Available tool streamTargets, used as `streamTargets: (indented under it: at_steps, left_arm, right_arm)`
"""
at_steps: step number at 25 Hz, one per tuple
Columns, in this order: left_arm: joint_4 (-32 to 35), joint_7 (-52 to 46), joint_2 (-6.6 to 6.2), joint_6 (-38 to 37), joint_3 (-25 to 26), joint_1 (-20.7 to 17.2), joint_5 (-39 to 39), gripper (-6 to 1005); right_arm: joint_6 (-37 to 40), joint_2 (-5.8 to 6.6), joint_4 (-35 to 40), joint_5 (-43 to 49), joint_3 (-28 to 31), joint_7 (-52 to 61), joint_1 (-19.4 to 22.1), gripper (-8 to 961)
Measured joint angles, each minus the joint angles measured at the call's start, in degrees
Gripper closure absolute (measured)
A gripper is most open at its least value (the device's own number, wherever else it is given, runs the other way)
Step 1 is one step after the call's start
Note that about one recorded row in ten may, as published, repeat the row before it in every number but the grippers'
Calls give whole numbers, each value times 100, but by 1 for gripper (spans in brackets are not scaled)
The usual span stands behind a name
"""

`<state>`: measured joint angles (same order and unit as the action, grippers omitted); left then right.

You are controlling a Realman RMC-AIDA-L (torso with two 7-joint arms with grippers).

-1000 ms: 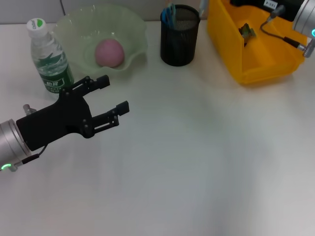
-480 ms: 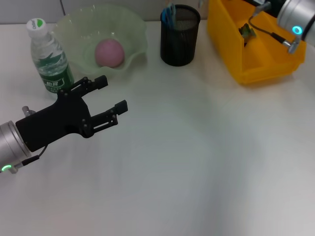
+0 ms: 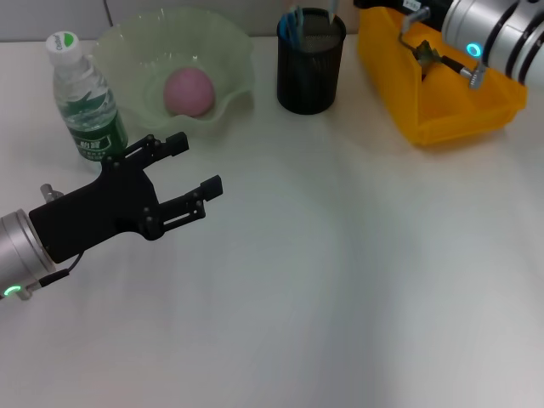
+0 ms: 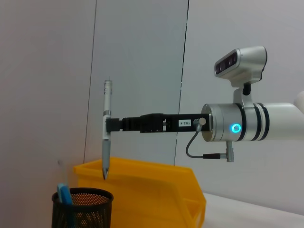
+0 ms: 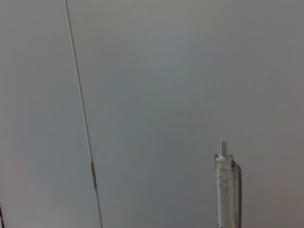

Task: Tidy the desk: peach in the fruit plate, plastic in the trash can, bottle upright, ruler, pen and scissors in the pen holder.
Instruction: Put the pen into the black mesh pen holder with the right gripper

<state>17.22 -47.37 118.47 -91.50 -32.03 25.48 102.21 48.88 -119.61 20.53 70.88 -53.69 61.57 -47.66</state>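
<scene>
My right gripper (image 4: pixel 109 124) is shut on a clear pen (image 4: pixel 106 137) and holds it upright, tip down, above the black mesh pen holder (image 4: pixel 81 209). The pen's top end shows in the right wrist view (image 5: pixel 226 190). In the head view the right arm (image 3: pixel 489 30) shows, at the top right, beside the pen holder (image 3: pixel 310 61), which holds blue items (image 3: pixel 293 25). The pink peach (image 3: pixel 188 91) lies in the green fruit plate (image 3: pixel 229 51). The bottle (image 3: pixel 83 98) stands upright. My left gripper (image 3: pixel 174 183) is open and empty over the table.
A yellow bin (image 3: pixel 442 102) stands at the back right with a small piece of plastic (image 3: pixel 427 56) inside; it also shows behind the pen holder in the left wrist view (image 4: pixel 152 190). A grey wall stands behind the desk.
My right arm has moved left along the back, from over the yellow bin towards the pen holder. The left arm has not moved.
</scene>
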Motion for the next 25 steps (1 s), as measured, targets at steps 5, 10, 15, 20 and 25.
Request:
streamTargets:
  at_steps: [5, 10, 15, 20, 25]
  left_arm:
    - [1, -5, 0, 1, -5, 21, 19, 192]
    - [0, -19, 0, 8, -13, 36, 29, 193]
    - [1, -28, 0, 19, -23, 37, 36, 193]
    - [0, -61, -7, 19, -24, 50, 36, 193]
    - [1, -63, -9, 16, -23, 62, 36, 192]
  right_arm:
    - [-61, -8, -243, -5, 44, -381, -135, 828]
    - [-248, -19, -437, -12, 51, -462, -276, 811]
    - [-316, -19, -500, -14, 55, -464, -338, 793]
    - [-432, -23, -504, -14, 63, -468, -345, 775]
    - [-433, -26, -506, -14, 64, -566, -348, 758]
